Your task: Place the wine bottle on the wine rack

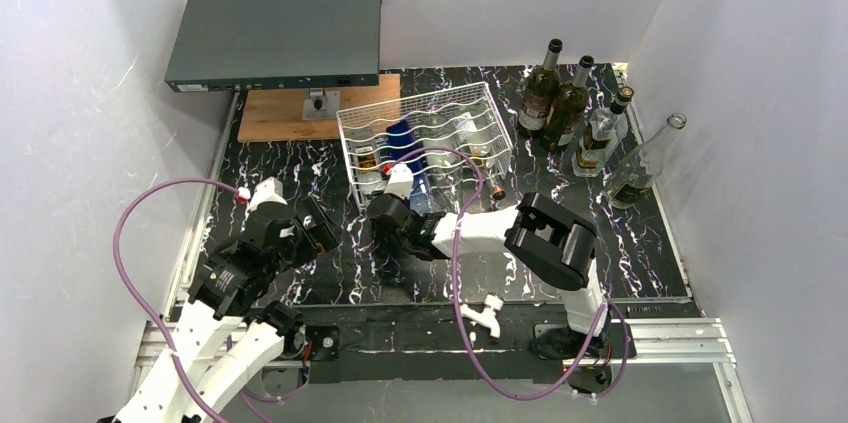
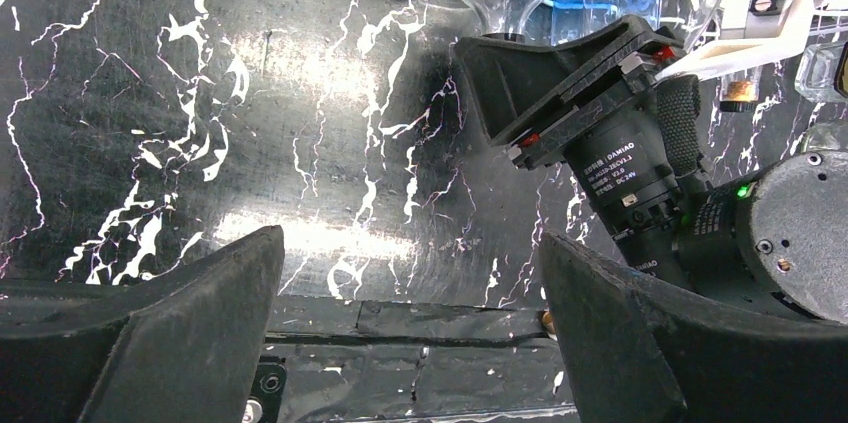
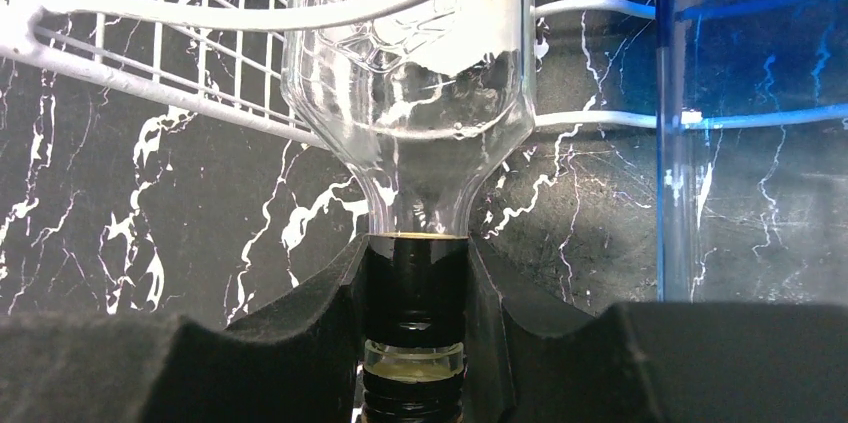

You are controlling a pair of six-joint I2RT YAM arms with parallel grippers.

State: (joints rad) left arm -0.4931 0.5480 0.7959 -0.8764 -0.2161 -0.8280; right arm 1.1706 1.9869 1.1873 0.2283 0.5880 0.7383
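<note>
The white wire wine rack (image 1: 412, 100) lies at the table's middle back; its wires show in the right wrist view (image 3: 150, 78). A clear glass wine bottle (image 3: 415, 93) with a dark capped neck lies with its body in the rack's near-left slot, neck pointing outward. My right gripper (image 3: 415, 273) is shut on that neck; it shows from above (image 1: 385, 213) at the rack's near edge. A blue bottle (image 3: 750, 33) lies in the slot beside it. My left gripper (image 2: 412, 293) is open and empty over the table, left of the right gripper (image 2: 560, 73); from above it sits at the near left (image 1: 325, 228).
Several upright bottles stand at the back right, among them a dark one (image 1: 540, 93) and a clear tilted one (image 1: 645, 163). A dark grey flat metal box (image 1: 275, 33) sits on a stand over a wooden board (image 1: 290, 115) at the back left. Purple cables (image 1: 130, 233) loop near both arms.
</note>
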